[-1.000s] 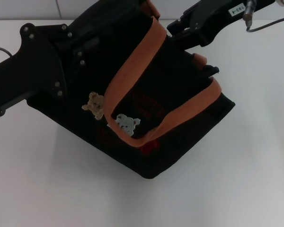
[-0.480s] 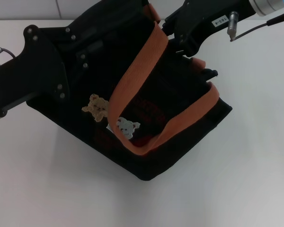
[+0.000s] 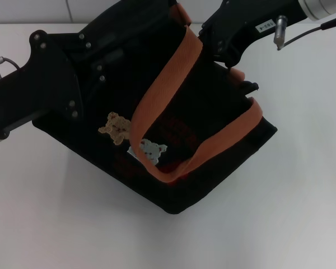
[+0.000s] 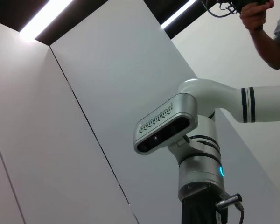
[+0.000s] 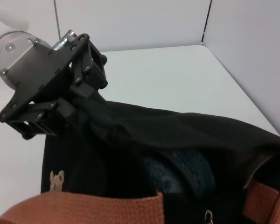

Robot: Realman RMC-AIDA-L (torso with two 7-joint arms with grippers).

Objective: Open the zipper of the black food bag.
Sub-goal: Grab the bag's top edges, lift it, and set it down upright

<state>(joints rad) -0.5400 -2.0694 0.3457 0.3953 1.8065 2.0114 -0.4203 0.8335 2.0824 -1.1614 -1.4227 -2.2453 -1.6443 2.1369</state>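
Bag mouth now gapes beyond my right fingers; left fingers pinch its rim; right grip unclear.

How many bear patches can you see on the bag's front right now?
2. A tan bear patch sits left of the front orange handle on the black food bag; a white bear patch lies partly under that handle. Others may be hidden.

The black food bag sits on the table before me, my left gripper at its left end (apparently touching), my right gripper behind its right end.
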